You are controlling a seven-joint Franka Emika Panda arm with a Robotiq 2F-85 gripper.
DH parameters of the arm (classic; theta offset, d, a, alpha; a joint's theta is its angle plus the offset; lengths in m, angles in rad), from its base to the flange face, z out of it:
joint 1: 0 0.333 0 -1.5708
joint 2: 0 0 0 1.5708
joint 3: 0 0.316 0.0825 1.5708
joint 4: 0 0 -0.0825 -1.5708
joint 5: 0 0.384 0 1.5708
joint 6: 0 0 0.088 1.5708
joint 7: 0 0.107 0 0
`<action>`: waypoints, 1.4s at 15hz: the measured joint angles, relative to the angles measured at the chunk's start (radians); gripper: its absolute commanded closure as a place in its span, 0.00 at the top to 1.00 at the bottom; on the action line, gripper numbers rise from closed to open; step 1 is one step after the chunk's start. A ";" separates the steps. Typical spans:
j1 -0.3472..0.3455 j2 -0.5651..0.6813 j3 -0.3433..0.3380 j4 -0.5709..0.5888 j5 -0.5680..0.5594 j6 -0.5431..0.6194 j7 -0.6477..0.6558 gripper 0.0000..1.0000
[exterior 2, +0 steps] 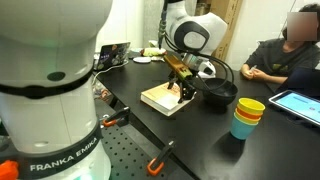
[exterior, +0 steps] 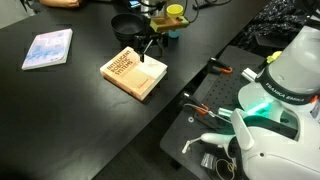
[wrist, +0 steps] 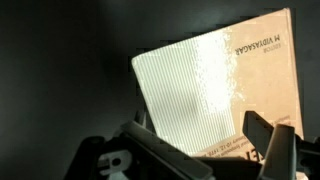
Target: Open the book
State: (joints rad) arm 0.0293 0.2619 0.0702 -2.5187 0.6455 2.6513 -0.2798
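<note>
The book [exterior: 131, 74] lies flat and closed on the black table, tan cover up with dark red lettering; it also shows in an exterior view [exterior 2: 162, 99]. In the wrist view I see the pale striped panel on its tan cover [wrist: 268, 70] close up. My gripper [exterior: 150, 55] is down at the book's far corner, seen as well in an exterior view [exterior 2: 181, 89]. Its fingers [wrist: 205, 150] are spread apart on either side of the book's edge, open and holding nothing.
A thin pale blue-and-pink booklet [exterior: 47, 48] lies to the book's left. A black bowl [exterior: 125, 22] and stacked yellow and blue cups [exterior 2: 248, 117] stand close behind the gripper. A person sits at the table's far side [exterior 2: 280, 62].
</note>
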 measured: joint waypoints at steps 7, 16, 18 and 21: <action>-0.065 0.106 0.058 0.043 -0.003 0.031 -0.072 1.00; -0.091 0.114 0.116 0.067 -0.005 0.047 -0.094 1.00; -0.091 0.110 0.124 0.062 -0.015 0.065 -0.105 1.00; -0.091 0.095 0.145 0.050 -0.049 0.111 -0.111 1.00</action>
State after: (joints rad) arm -0.0617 0.3573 0.2152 -2.4689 0.5969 2.7619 -0.3907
